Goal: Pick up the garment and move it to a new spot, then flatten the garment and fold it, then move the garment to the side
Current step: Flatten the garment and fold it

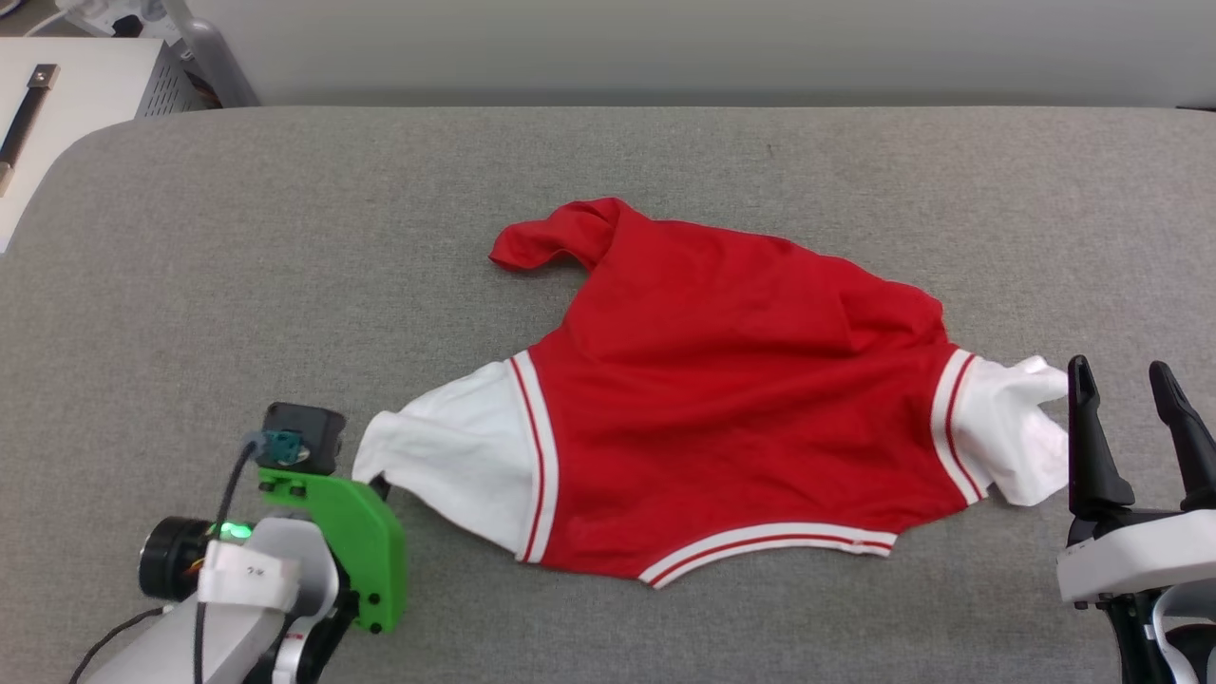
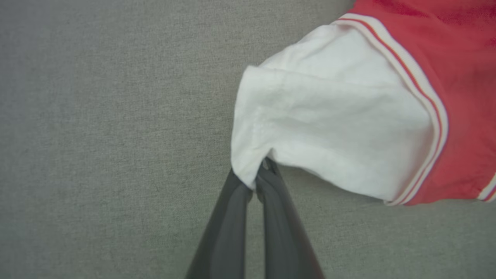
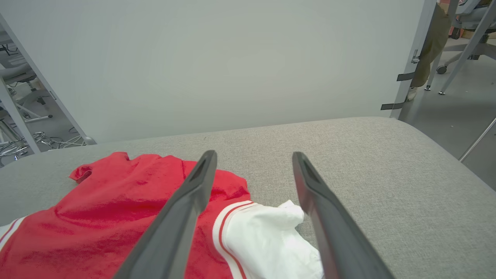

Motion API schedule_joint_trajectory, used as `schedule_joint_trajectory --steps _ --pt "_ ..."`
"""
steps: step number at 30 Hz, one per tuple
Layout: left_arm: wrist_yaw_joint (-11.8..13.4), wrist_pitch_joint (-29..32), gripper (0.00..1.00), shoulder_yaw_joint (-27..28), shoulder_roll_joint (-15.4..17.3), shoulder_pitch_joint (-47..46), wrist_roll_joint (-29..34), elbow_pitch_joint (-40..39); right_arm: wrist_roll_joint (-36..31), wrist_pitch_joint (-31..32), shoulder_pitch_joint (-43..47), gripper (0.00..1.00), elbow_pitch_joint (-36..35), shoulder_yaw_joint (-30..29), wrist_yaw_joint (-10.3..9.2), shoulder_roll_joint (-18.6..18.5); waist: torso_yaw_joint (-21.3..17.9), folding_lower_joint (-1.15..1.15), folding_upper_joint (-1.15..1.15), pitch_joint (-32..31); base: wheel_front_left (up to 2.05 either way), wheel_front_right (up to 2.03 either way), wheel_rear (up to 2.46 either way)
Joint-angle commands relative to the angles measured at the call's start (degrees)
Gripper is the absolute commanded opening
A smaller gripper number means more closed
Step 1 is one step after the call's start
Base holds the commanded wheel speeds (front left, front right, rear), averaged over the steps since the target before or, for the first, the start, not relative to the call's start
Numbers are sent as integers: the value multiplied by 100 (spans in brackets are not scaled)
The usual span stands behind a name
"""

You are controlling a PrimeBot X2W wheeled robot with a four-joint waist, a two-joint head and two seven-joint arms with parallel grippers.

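Note:
The garment lies spread on the grey padded table with its plain red back up, white sleeves out to both sides and striped neck trim toward me. One red bottom corner is rolled over at the far left. My left gripper is shut on the edge of the garment's left white sleeve; in the head view its fingers are hidden under the green wrist bracket. My right gripper stands open just right of the crumpled right sleeve, not holding it; the sleeve lies below the spread fingers.
A white cabinet with a dark handle stands past the table's far left corner. A pale wall runs behind the table. Chair and desk legs stand on the floor beyond the table's right end.

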Motion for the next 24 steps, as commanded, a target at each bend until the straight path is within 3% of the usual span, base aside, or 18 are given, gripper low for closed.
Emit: schedule_joint_trajectory --steps 1,5,14,15,16,17,24 --pt "116 -98 0 154 124 231 -157 -52 -35 36 86 100 -42 -38 -4 -2 14 0 0 15 0 0 0" --pt "141 -327 0 405 209 685 -513 -37 -26 81 96 100 -60 -89 -4 2 -9 0 0 63 0 0 0" --pt "-101 -998 0 490 -404 881 -738 440 -16 129 130 100 9 -140 -4 14 -19 0 0 -3 0 0 0" --pt "-104 -1075 19 507 -450 897 -744 488 -22 142 143 100 21 -147 -4 13 -16 0 0 -42 0 0 0" --pt "-103 -1170 87 529 -499 918 -745 538 -33 153 159 100 28 -158 -4 10 -10 0 0 -95 0 0 0" --pt "-92 -1257 100 542 -525 929 -720 564 -41 165 173 100 30 -166 -4 8 -7 0 0 -129 0 0 0" --pt "53 -2091 100 771 -681 1006 -512 484 -54 234 298 100 71 -209 -4 -15 61 0 0 -401 0 0 0"
